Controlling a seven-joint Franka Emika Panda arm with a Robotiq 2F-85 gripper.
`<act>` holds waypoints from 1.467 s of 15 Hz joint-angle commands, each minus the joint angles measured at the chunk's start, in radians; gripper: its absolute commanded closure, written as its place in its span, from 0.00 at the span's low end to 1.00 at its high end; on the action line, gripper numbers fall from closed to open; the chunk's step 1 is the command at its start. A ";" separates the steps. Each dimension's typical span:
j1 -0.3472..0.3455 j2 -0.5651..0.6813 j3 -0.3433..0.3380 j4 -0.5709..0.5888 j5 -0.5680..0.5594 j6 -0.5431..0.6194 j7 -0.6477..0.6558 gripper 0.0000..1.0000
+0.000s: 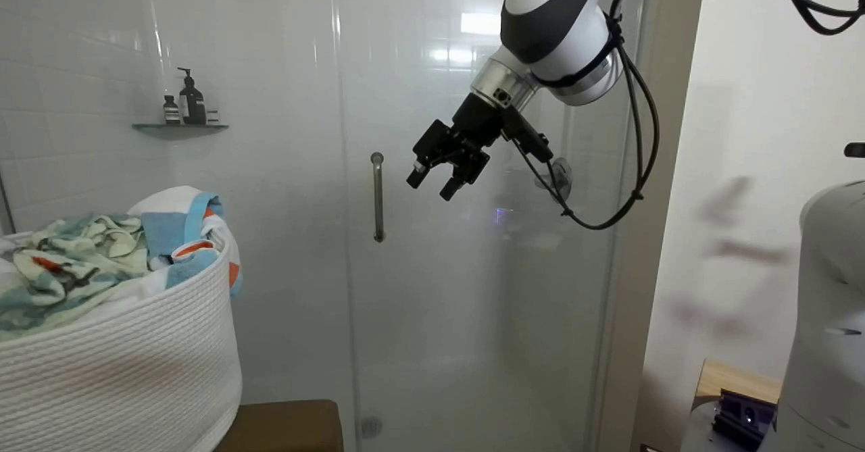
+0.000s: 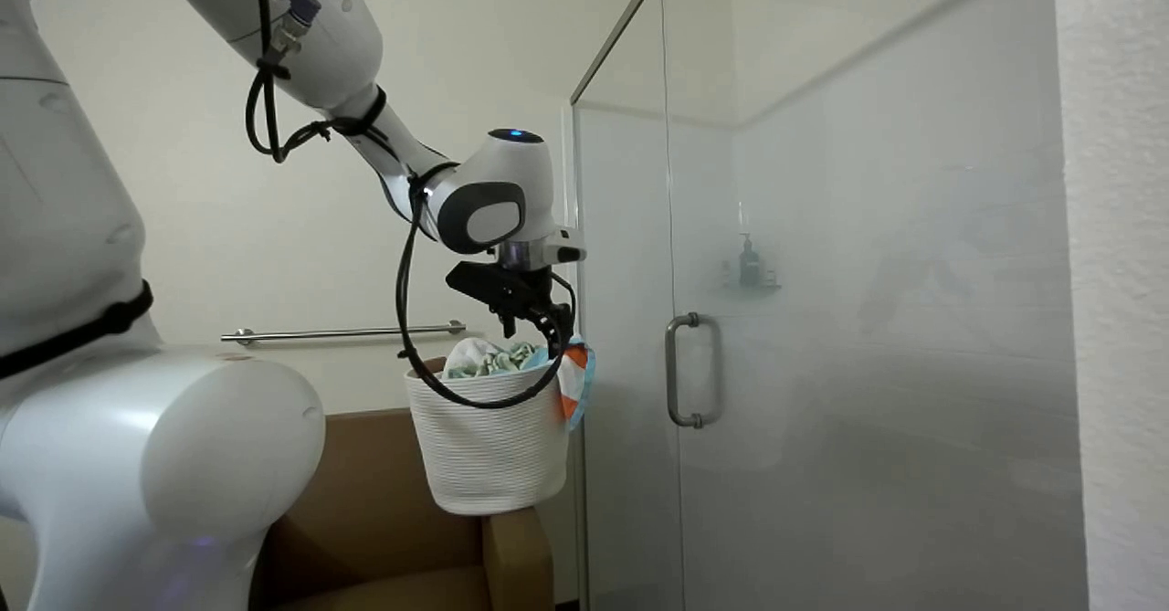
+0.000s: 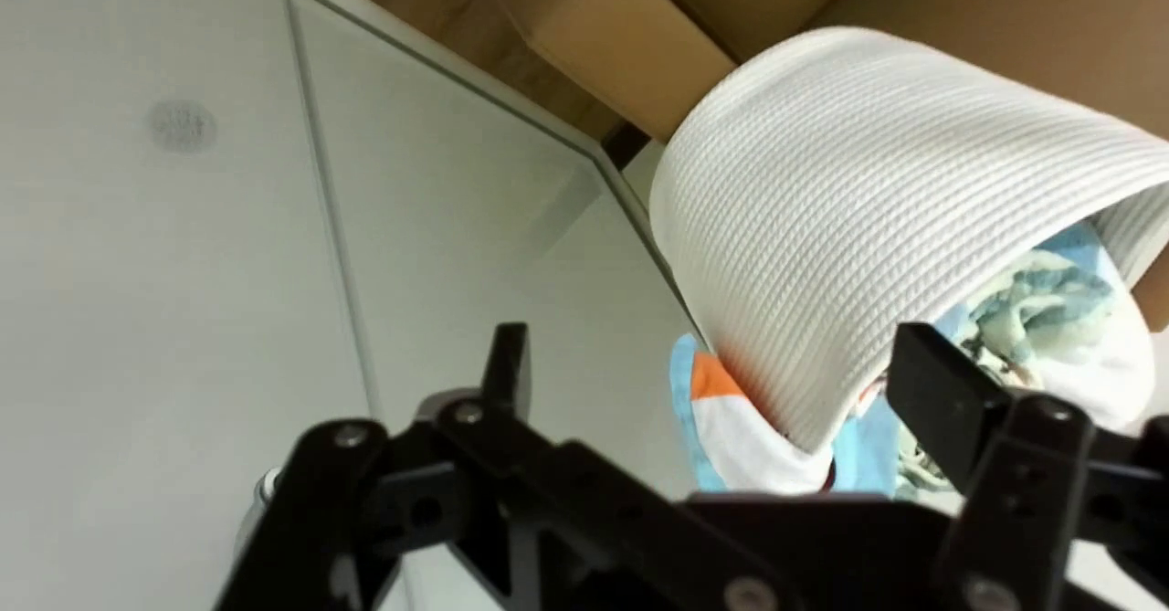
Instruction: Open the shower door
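The shower door [image 1: 439, 303] is a tall clear glass panel. It appears shut, in line with the fixed panel beside it. It also shows in an exterior view [image 2: 868, 483] and at the left of the wrist view [image 3: 183, 273]. Its vertical silver bar handle [image 1: 378, 198] stands near the seam and also shows in an exterior view [image 2: 672, 369]. I can just make out part of the handle in the wrist view. My gripper [image 1: 434, 183] is open and empty, pointing down, apart from the handle. In the wrist view its fingers [image 3: 717, 355] are wide apart.
The fixed glass panel [image 2: 626, 456] adjoins the door. A white woven basket [image 2: 493, 447] with towels stands on a brown armchair [image 2: 374, 501], below the gripper in the wrist view [image 3: 822, 182]. A towel bar [image 2: 347, 332] is on the wall. Cables [image 1: 635, 198] hang from the arm.
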 commanded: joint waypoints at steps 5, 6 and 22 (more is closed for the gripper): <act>0.013 0.069 0.021 -0.008 0.006 0.287 0.177 0.00; 0.016 0.076 0.018 -0.012 -0.003 0.324 0.176 0.00; -0.212 0.070 0.206 -0.162 -0.473 0.736 0.042 0.00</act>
